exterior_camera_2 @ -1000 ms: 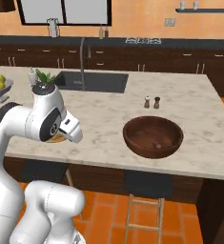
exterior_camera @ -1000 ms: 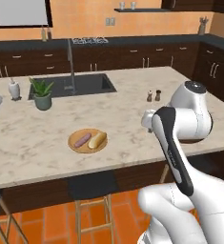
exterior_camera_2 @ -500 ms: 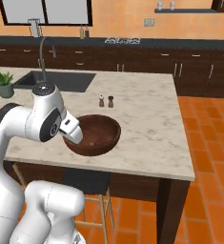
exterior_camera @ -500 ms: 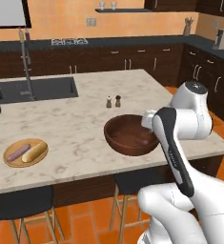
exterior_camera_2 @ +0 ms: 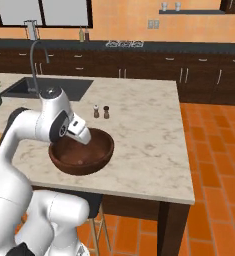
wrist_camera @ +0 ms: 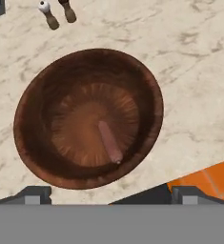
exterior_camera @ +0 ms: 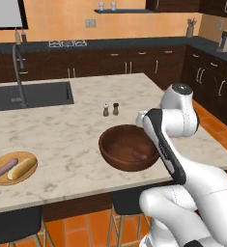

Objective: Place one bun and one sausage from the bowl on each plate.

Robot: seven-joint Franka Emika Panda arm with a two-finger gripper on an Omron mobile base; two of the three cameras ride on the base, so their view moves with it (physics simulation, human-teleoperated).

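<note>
Left base view: the large dark reddish-brown wooden bowl (exterior_camera: 129, 147) sits centre frame; the tan-orange wooden plate (exterior_camera: 12, 168), lower left, holds a bun and sausage.

Right base view: the gripper (exterior_camera_2: 81, 131) hangs over the bowl's rim.

Hand view: jaws apart above the pinkish-brown sausage (wrist_camera: 109, 141), centre; best to descend straight and straddle its width.

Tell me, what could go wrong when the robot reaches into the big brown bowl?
The sausage lies low on the bowl's curved floor, so the open end effector might bump the rim or let the sausage roll away. I see no bun in the bowl, so the second plate could end up without one. The wooden plate with a sausage and bun sits far along the counter, so carrying food that way might drop it.
</note>
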